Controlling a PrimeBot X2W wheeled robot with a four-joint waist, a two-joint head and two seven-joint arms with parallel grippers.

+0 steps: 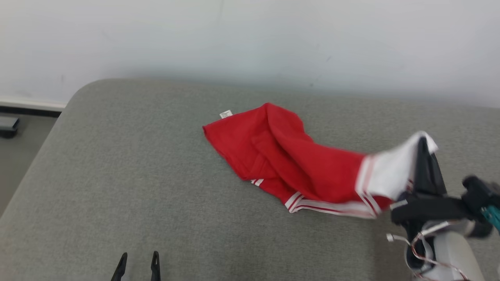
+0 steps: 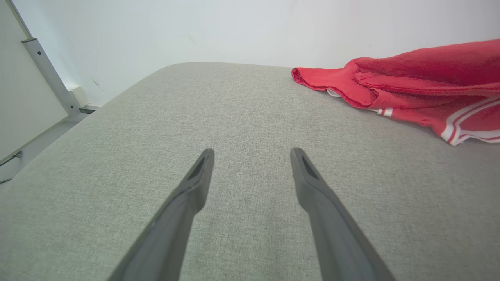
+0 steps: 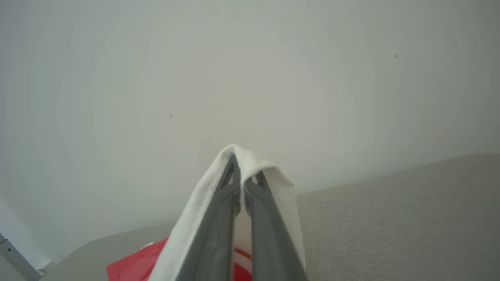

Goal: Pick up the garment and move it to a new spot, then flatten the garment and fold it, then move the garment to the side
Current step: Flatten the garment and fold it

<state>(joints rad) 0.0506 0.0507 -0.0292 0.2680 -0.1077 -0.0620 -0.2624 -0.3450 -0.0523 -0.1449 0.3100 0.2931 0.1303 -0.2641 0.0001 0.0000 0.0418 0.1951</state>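
**Right claw pinches the white end, and the lift needs height**

Nearest, on the left, the left gripper (image 2: 252, 152) hovers low over the grey woven upholstered cushion (image 1: 117, 183). Its two dark fingers are spread wide with nothing between them. On the near right, the right gripper (image 3: 246, 168) has its fingers pressed together on the white end of the red cloth garment with white striped trim (image 1: 297, 164). The white cloth is draped over both fingertips.

This looks like the pick-up for the first move. The pinch seems to catch only a fold at the edge, so a smooth, unhurried rise should keep it from slipping. Lifting high enough for the red body to leave the cushion would avoid dragging and bunching it. The open cushion to the left looks like a good landing place, within reach of the free left claw.

The garment lies mid-cushion, right of centre. Its long axis runs from the far-left corner, by a small white label (image 1: 225, 114), to the near right. The white end is raised and points right, while the rest lies rumpled on the cushion. Beyond stands a plain white wall (image 1: 250, 39)
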